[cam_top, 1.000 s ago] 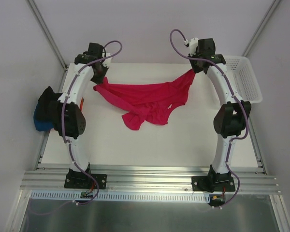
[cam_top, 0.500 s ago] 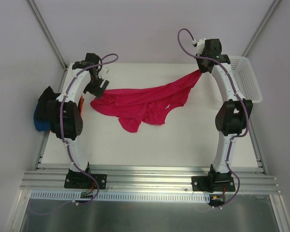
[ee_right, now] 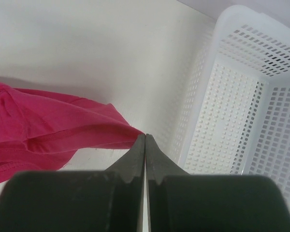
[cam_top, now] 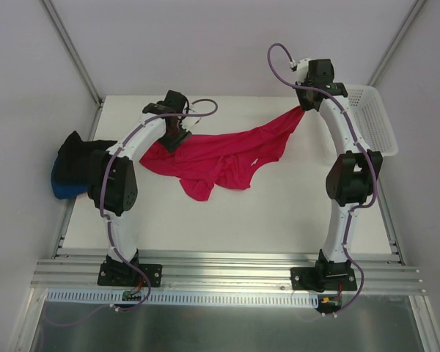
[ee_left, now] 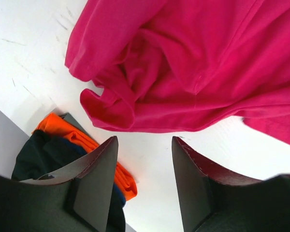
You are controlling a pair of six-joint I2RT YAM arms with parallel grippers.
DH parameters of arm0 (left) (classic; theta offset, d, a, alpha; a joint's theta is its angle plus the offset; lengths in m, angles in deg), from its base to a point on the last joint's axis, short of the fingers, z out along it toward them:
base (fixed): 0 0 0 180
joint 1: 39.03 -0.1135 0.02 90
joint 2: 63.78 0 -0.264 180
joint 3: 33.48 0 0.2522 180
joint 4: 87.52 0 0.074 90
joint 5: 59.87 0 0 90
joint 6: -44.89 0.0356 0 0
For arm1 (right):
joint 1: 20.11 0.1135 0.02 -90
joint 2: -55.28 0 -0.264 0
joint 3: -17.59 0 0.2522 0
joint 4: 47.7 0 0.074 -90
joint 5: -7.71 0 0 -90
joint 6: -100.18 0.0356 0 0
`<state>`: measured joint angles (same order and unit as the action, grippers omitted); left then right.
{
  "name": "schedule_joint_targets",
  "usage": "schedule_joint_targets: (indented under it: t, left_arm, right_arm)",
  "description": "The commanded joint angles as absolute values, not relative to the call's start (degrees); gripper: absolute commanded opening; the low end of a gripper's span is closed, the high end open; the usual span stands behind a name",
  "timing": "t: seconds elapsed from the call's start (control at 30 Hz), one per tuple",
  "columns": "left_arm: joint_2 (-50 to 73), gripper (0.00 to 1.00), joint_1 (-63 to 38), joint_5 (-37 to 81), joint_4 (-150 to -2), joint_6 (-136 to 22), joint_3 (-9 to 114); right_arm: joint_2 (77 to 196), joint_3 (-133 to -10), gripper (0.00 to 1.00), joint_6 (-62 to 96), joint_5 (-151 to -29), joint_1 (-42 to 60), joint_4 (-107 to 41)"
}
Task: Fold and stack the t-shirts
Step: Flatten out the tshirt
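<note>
The crimson-pink t-shirt [cam_top: 224, 154] lies crumpled across the back middle of the table, and shows in the left wrist view [ee_left: 193, 63] and the right wrist view [ee_right: 43, 125]. My right gripper [cam_top: 302, 108] is shut on its far right corner [ee_right: 130, 131] and holds it lifted. My left gripper [cam_top: 172, 141] is open and empty above the shirt's left edge; its jaws [ee_left: 142, 145] stand apart over bare table. The black [cam_top: 77, 158], blue [cam_top: 59, 187] and orange [ee_left: 87, 142] shirts sit piled at the table's left edge.
A white plastic mesh basket [cam_top: 374, 121] stands at the back right, close beside my right gripper; it also shows in the right wrist view [ee_right: 241, 96]. Grey walls enclose the table on three sides. An aluminium rail runs along the near edge.
My left gripper has let go of the shirt's left end and swung right over the cloth, which now lies on the table. The right gripper moved slightly right and back, still holding its corner.
</note>
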<state>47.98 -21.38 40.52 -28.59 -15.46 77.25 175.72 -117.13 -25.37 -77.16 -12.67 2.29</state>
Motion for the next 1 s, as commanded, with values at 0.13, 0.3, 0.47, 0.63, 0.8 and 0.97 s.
schedule_joint_targets:
  t: [0.13,0.3,0.47,0.63,0.8,0.97]
  left_arm:
    - [51.7,0.42,-21.1,36.7,-28.5,-17.9,84.2]
    - [52.2,0.40,-18.3,35.1,-27.9,-18.1,83.3]
    - [53.8,0.41,-16.7,35.2,-28.0,-17.9,81.4]
    - [55.9,0.41,-16.6,35.7,-28.1,-17.6,82.6]
    - [56.7,0.41,-16.6,35.9,-28.2,-17.6,81.5]
    - [58.0,0.41,-16.6,35.9,-28.4,-17.7,81.2]
  right_arm:
    - [174.5,-118.3,0.00,-24.4,-77.4,-11.9,1.2]
    - [174.7,-118.5,0.01,-24.5,-77.4,-11.9,1.1]
    - [175.1,-118.6,0.00,-24.5,-77.4,-11.9,1.1]
    - [174.9,-118.3,0.00,-24.5,-77.5,-11.9,1.2]
    - [174.9,-118.3,0.00,-24.5,-77.4,-11.9,1.2]
    - [174.9,-118.2,0.00,-24.6,-77.4,-11.9,1.2]
